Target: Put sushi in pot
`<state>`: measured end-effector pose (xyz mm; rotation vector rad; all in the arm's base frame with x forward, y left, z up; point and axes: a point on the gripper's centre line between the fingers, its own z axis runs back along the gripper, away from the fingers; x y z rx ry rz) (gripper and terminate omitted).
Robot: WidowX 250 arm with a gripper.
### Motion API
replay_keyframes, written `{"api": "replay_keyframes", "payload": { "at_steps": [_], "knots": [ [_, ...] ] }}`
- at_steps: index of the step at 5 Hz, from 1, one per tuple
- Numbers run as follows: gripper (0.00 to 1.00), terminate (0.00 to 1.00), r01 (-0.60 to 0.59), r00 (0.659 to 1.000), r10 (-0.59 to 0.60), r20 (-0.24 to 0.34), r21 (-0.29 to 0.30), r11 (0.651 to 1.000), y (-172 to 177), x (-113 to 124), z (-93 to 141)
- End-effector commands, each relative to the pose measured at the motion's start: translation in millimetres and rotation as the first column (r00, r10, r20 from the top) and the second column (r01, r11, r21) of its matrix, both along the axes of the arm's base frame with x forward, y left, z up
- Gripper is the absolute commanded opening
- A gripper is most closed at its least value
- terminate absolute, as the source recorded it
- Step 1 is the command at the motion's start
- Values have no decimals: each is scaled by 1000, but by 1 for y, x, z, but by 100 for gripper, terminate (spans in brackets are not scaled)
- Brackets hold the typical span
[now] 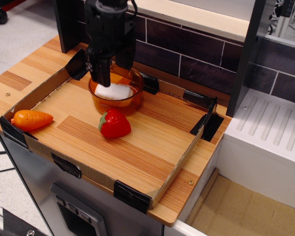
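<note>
One white-topped, orange-sided half-round plastic sushi [114, 91] lies inside the round translucent orange plastic pot [116, 93]. The black gripper [109, 73] hangs just above, fingers spread, empty. Risk: a fingertip catching the pot's rim on withdrawal, tipping it.

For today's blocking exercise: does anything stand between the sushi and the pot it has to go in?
Nothing visible does. The sushi already lies inside the pot, white top up, with the gripper just above it. The strawberry sits outside, in front.
</note>
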<state>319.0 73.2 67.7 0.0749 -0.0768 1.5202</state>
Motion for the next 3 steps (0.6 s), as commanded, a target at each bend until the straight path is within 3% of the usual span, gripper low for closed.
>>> {"api": "replay_keyframes", "payload": {
  "at_steps": [1,2,3],
  "knots": [
    [100,0,62,991,-58,124,-32,998,-10,8,68],
    [100,0,62,991,-58,124,-32,998,-10,8,68],
    [100,100,62,991,-58,124,-32,998,-10,8,68]
  ]
}}
